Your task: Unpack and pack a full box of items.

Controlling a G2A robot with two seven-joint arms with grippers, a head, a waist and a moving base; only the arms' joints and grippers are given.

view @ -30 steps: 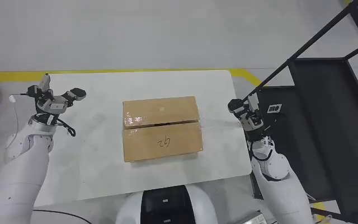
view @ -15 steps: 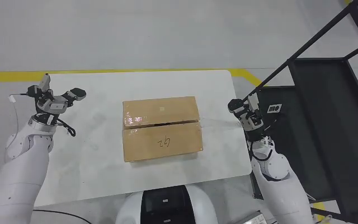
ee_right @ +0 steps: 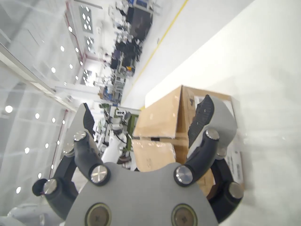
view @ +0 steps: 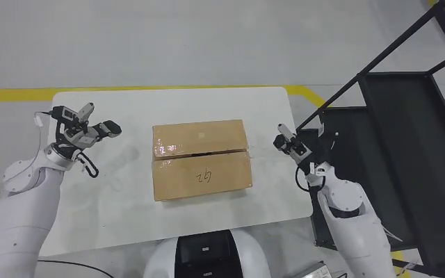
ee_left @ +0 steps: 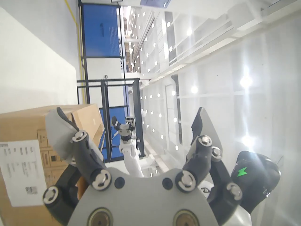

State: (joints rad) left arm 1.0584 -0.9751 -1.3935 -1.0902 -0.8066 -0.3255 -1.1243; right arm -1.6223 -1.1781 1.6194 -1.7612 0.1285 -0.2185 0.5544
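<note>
Top view, box: the cardboard box sits in the middle of the white table. Its flaps are down, with a seam across the lid and a small dark gap at the seam's centre. There is a handwritten mark on the nearer flap.
Top view, left gripper: the left gripper hangs over the table's left side, well apart from the box. Its fingers are spread and hold nothing.
Top view, right gripper: the right gripper is by the table's right edge, near the box's right side but clear of it.
Top view, surroundings: a black metal rack stands off to the right, and a yellow floor line runs past the table's far edge.
Left wrist view, gripper: both fingers stand wide apart with only air between them.
Left wrist view, box: the box's end wall faces this gripper and carries a white paper label. One finger overlaps the box's upper edge in the picture; I can't tell whether it touches. The other arm shows beyond the box.
Right wrist view, gripper: released, fingers splayed, holding nothing.
Right wrist view, box: the box rests on the table just ahead, flaps closed, with glossy tape along the seam.
</note>
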